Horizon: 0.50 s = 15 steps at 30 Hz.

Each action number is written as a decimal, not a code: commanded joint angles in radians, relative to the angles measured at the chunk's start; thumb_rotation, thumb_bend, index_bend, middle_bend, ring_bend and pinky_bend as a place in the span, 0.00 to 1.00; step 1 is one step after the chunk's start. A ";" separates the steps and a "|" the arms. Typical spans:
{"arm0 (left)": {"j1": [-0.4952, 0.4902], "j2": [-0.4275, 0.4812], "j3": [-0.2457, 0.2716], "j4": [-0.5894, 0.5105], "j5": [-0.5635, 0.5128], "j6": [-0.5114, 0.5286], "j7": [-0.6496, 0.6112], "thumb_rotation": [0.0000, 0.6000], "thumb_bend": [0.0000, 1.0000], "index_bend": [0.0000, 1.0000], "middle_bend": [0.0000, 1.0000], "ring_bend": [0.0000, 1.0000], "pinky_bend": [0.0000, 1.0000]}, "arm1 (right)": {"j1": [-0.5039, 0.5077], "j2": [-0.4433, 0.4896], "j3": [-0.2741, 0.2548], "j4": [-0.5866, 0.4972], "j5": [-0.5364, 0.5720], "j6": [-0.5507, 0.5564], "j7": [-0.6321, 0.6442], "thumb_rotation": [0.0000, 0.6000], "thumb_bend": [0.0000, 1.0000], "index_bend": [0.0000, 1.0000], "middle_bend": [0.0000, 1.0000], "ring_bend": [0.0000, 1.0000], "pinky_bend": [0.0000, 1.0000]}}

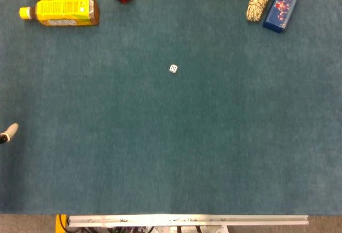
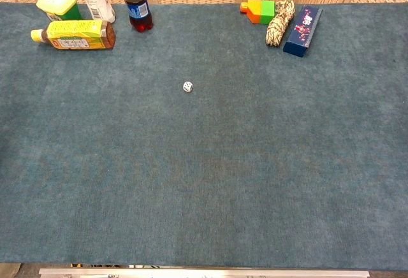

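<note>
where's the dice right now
The dice lies alone on the blue felt table, near the middle and slightly toward the far edge in both views, well apart from the cola bottle at far left.

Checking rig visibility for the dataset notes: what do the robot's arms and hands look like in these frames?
Almost nothing shows. In the head view, only a small piece of the left hand pokes in at the left edge: a pale, rounded fingertip with a dark segment and a speck of red behind it. No arm or marking is visible. The right hand appears in neither view.
</note>
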 commanded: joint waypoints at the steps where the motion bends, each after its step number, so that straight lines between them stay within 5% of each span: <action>1: 0.000 0.001 0.002 0.000 0.003 0.000 -0.001 1.00 0.13 0.00 0.00 0.00 0.00 | 0.032 0.013 0.009 -0.034 -0.025 -0.026 -0.025 1.00 0.21 0.02 0.33 0.27 0.36; 7: 0.003 0.001 0.007 -0.002 0.014 0.003 0.000 1.00 0.13 0.00 0.00 0.00 0.00 | 0.132 0.042 0.036 -0.131 -0.043 -0.145 -0.087 1.00 0.31 0.04 0.48 0.56 0.70; 15: 0.005 0.005 0.010 -0.002 0.025 0.008 -0.010 1.00 0.13 0.00 0.00 0.00 0.00 | 0.299 0.040 0.100 -0.220 0.063 -0.374 -0.147 1.00 0.53 0.06 0.79 0.91 0.99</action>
